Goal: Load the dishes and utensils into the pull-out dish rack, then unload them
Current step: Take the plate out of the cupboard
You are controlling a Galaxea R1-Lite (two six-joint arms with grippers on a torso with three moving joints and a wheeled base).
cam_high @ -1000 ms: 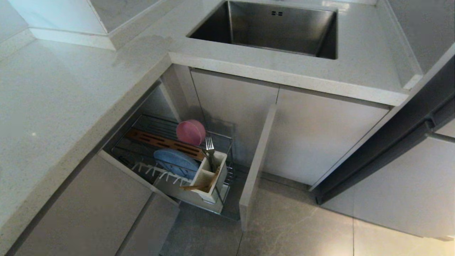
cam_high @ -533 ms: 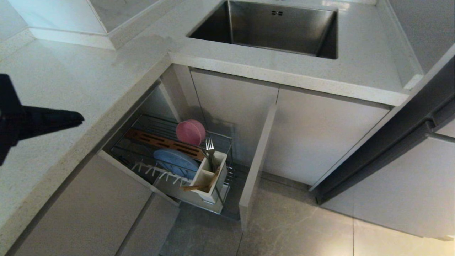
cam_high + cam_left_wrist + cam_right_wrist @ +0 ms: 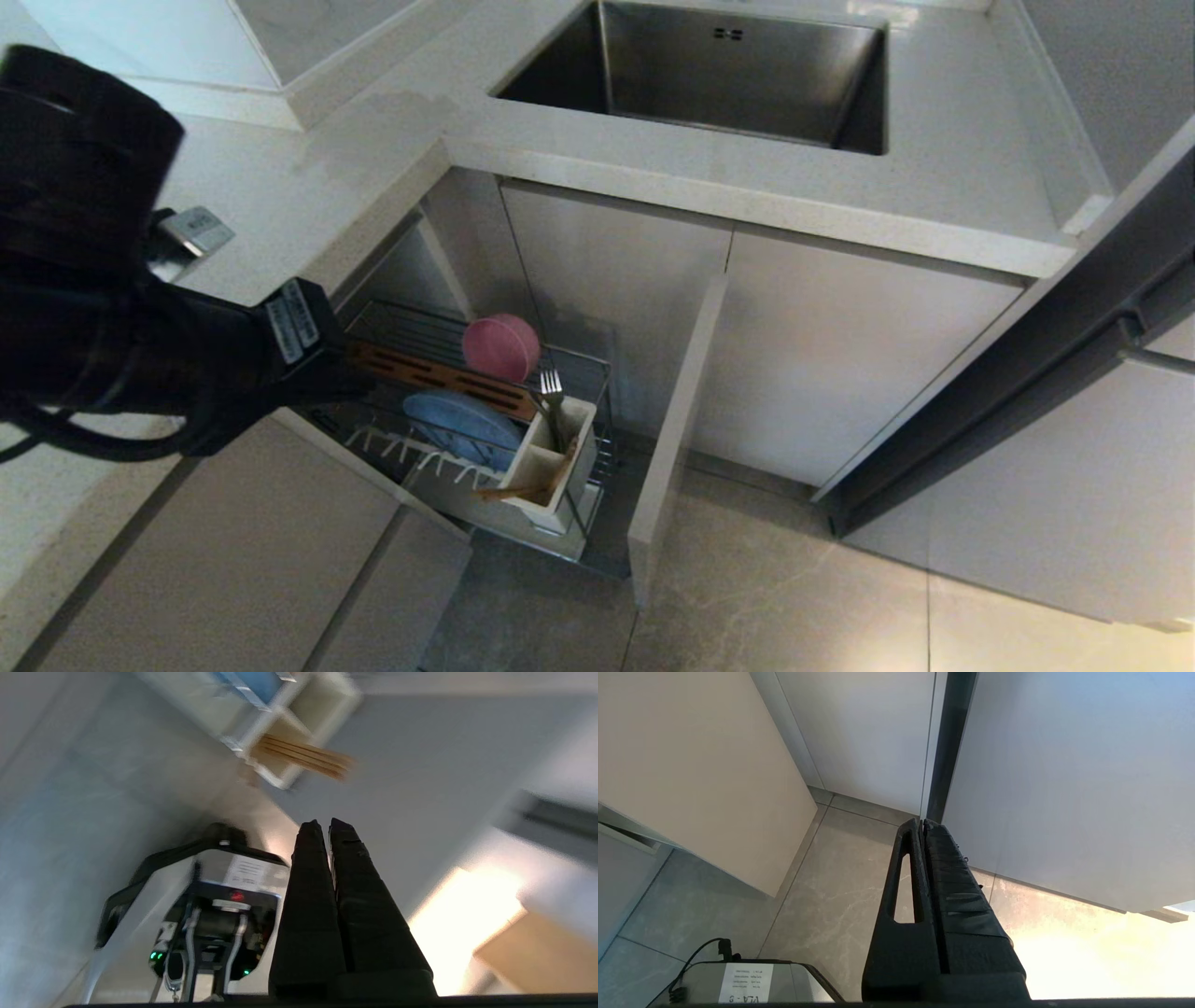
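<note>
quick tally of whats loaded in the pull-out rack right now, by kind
bowls: 1, pink bowl
plates: 1, blue plate
forks: 1, silver fork
chopsticks: at least 3, wooden chopsticks in the white utensil box
spoons: 0 visible
total: 4 kinds, at least 6 pieces

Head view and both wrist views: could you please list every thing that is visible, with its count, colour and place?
Dish rack: one, chrome wire, pulled out below the counter.
Bowl: one, pink, at the rack's back.
Plate: one, blue, on edge among the white prongs.
Utensil box: one, white, at the rack's front corner.
Fork: one, silver, upright in the box.
Chopsticks: at least three, wooden, leaning in the box.
Sink: one, steel, in the counter.
Left gripper: black, shut, beside the rack.
Right gripper: black, shut, over the floor.
</note>
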